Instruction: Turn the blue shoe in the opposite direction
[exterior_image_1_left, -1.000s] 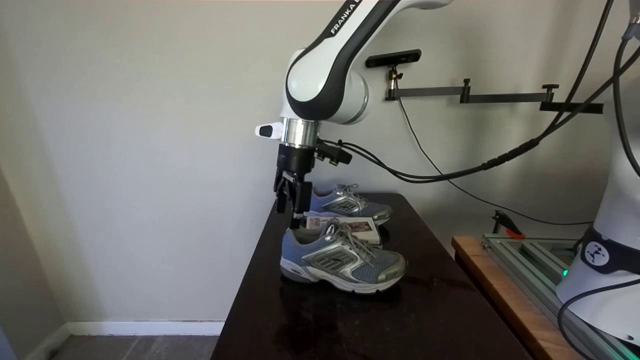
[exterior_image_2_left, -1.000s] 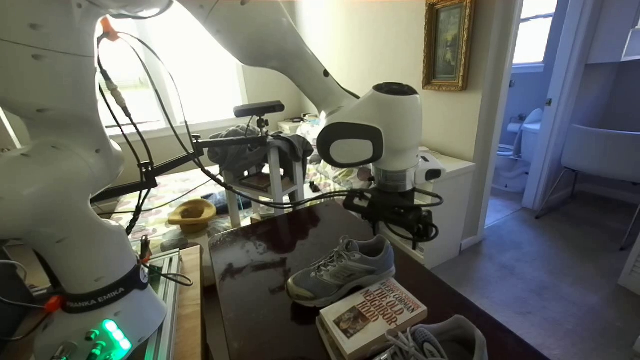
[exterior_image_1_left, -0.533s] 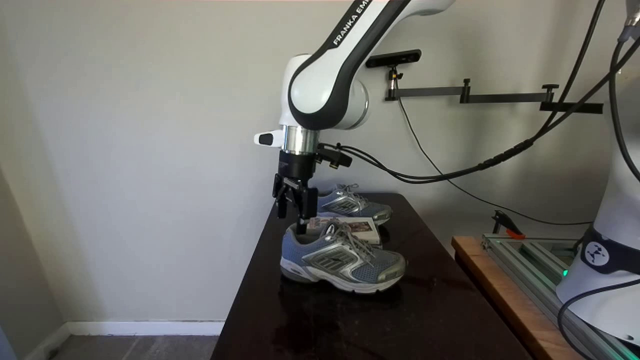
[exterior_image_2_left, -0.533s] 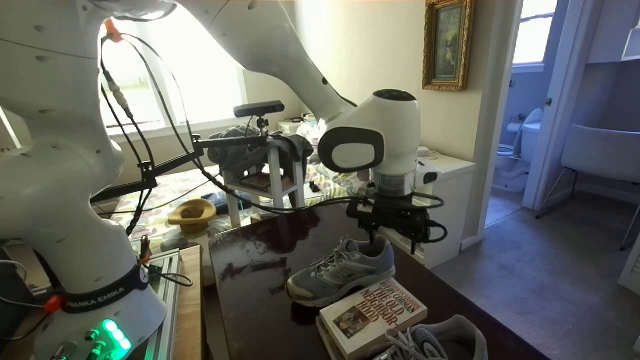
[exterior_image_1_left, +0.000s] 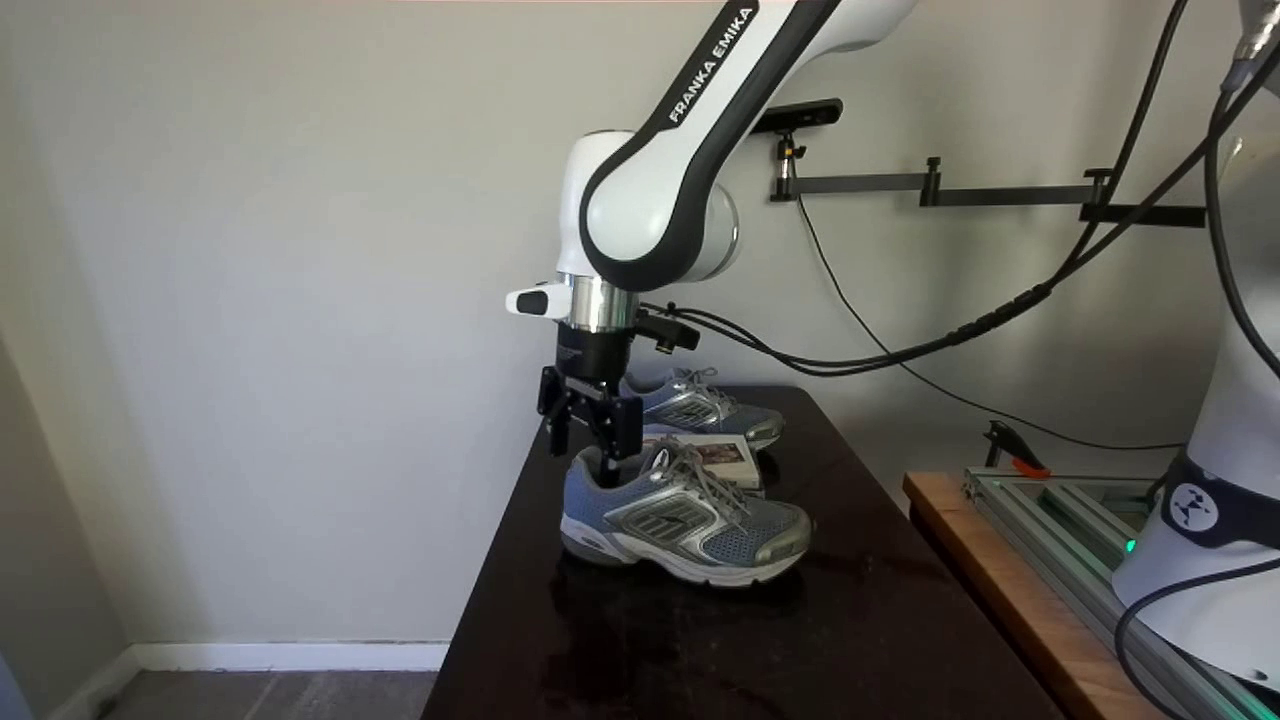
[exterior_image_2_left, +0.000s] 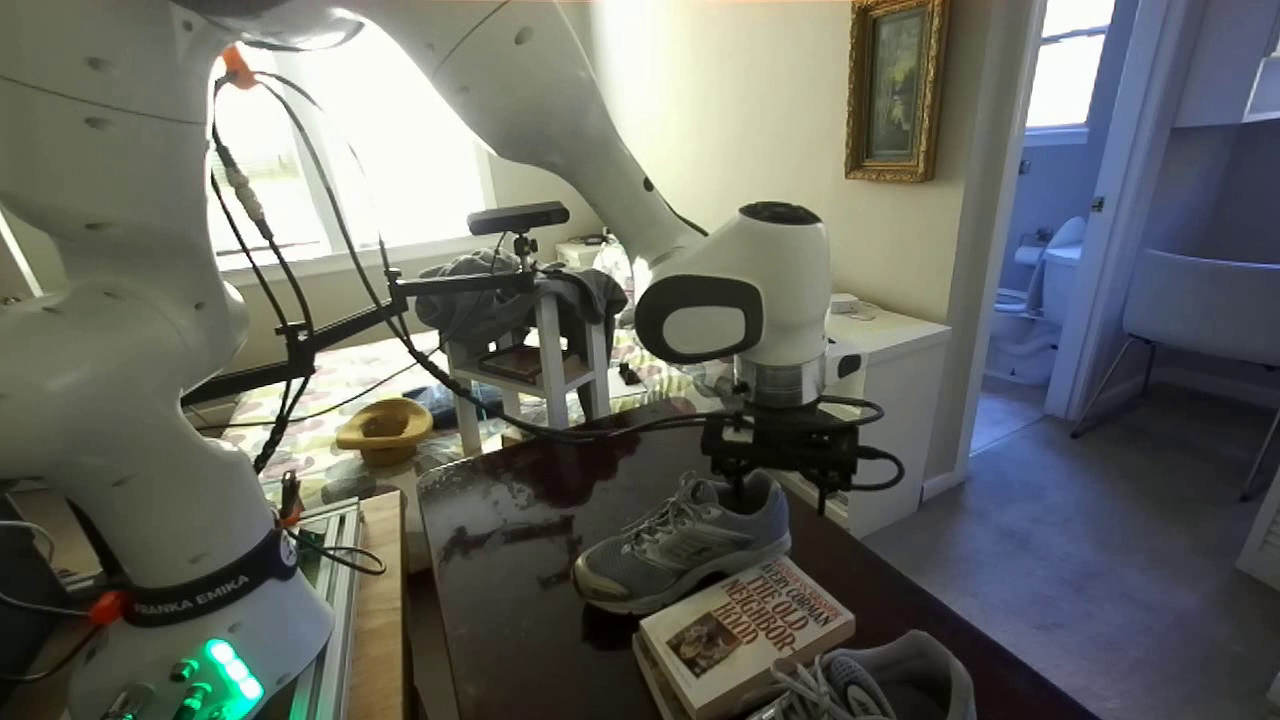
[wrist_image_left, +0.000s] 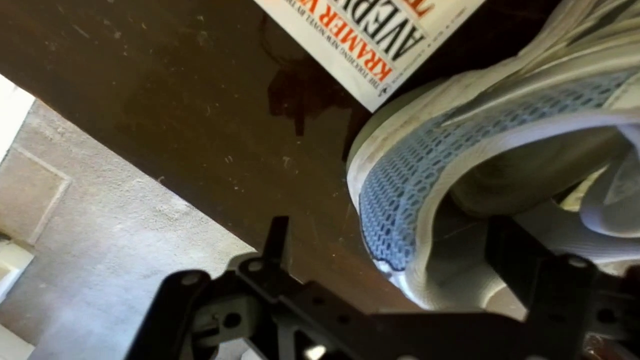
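Observation:
The blue shoe (exterior_image_1_left: 680, 520), grey-silver mesh with blue accents, stands upright on the dark table (exterior_image_1_left: 740, 660). It shows in both exterior views (exterior_image_2_left: 690, 548), its toe toward the robot base. In the wrist view its blue mesh heel (wrist_image_left: 395, 200) and opening fill the right side. My gripper (exterior_image_1_left: 585, 464) is open at the heel; it also shows in an exterior view (exterior_image_2_left: 781, 504) and the wrist view (wrist_image_left: 389, 221). One finger reaches into the shoe's opening; the other is outside, behind the heel and apart from it. The inner fingertip is partly hidden by the shoe in the exterior views.
A paperback book (exterior_image_2_left: 750, 630) lies beside the shoe, close to its heel in the wrist view (wrist_image_left: 370, 50). The matching mate shoe (exterior_image_1_left: 700, 408) stands beyond the book, cut off in an exterior view (exterior_image_2_left: 900, 680). The table edge (wrist_image_left: 160, 180) is close behind the heel.
My gripper has moved down at the heel, so one finger went from just above the rim to inside the opening. The fingers look wider apart. The shoes and book have not moved.

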